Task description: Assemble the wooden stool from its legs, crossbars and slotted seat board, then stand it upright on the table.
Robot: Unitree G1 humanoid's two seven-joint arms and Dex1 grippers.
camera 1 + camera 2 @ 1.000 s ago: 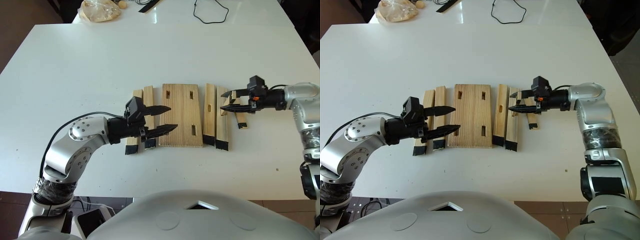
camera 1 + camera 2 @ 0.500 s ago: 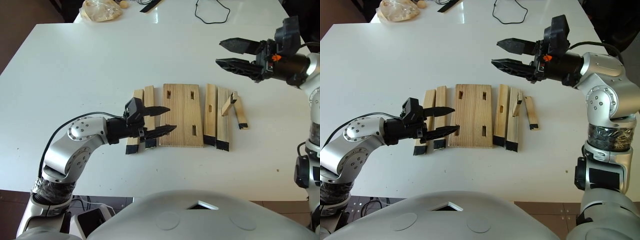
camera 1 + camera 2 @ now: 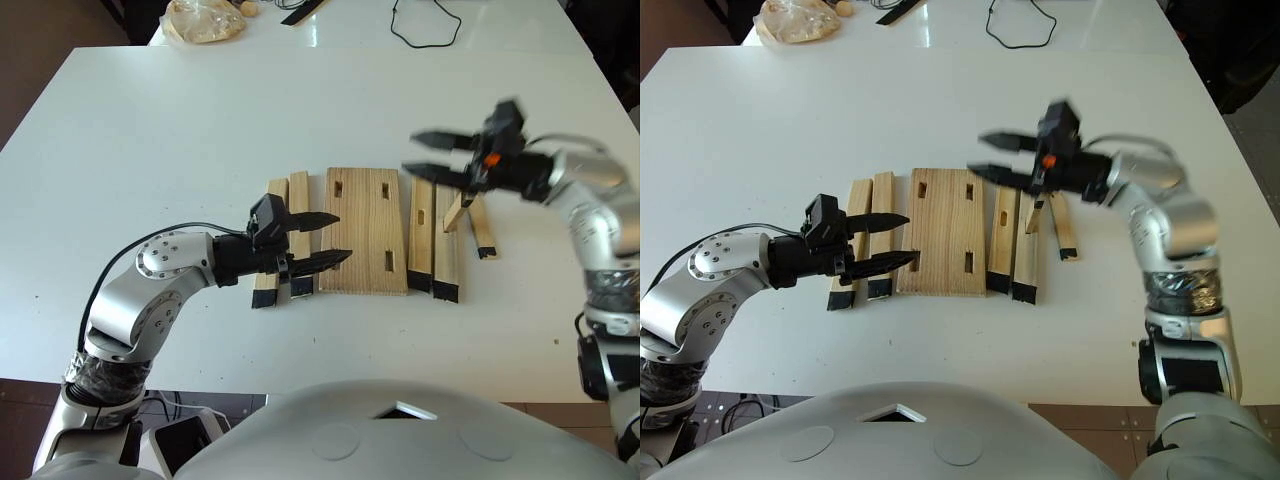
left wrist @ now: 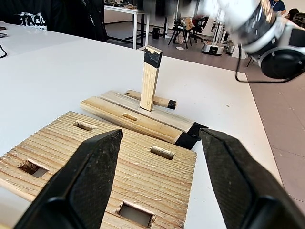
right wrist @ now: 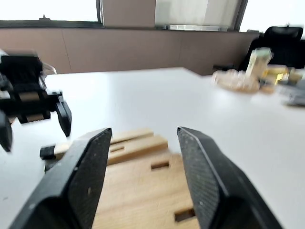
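White bench (image 3: 150, 130), evenly lit from above. A second white table (image 3: 500, 25) adjoins its far edge at 12 o'clock, and dark floor (image 3: 20, 60) shows at 10 o'clock. The wrist views add a tan wall (image 5: 143, 50) beneath bright windows (image 5: 200, 12), a black office chair (image 5: 284, 36), and distant desks and chairs (image 4: 183, 26) on brown flooring (image 4: 290, 143).

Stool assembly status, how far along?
Barely started. Done: one crossbar fitted into a right-hand leg; the seat board lies flat, legs loose on both sides of it, that crossbar tilted up among the right-hand ones. In hand: nothing; left gripper and right gripper are open and empty. Left: every other joint, then standing it upright.
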